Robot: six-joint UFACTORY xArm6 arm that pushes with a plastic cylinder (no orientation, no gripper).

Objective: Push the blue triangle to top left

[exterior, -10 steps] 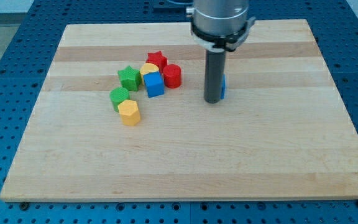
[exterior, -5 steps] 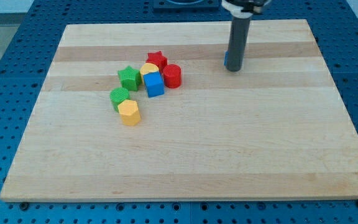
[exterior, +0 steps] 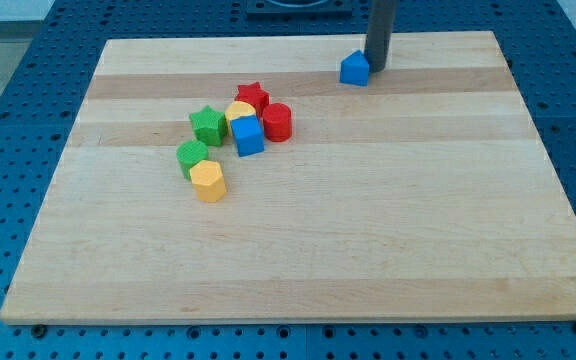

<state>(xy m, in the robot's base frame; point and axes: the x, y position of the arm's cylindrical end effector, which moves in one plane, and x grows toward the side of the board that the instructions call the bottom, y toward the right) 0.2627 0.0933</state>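
Nearest the view's bottom, on the wooden board (exterior: pixel 368 250), stands a yellow hexagon block (exterior: pixel 208 180), and touching it just above and to the left is a green round block (exterior: pixel 191 154). Farther up comes a tight cluster: a green star block (exterior: pixel 207 124), a blue cube (exterior: pixel 248 135) to its right, a yellow rounded block (exterior: pixel 239 110) squeezed behind the cube, a red cylinder (exterior: pixel 277 121) on the cube's right, and a red star block (exterior: pixel 252 96) behind them all. Well apart from that cluster, near the board's top edge and right of centre, sits the blue triangle (exterior: pixel 355 68). My tip (exterior: pixel 376 68) rests at the triangle's right side, touching it or just beside it. The arm ends in a plain dark rod, with no claw to open or close.
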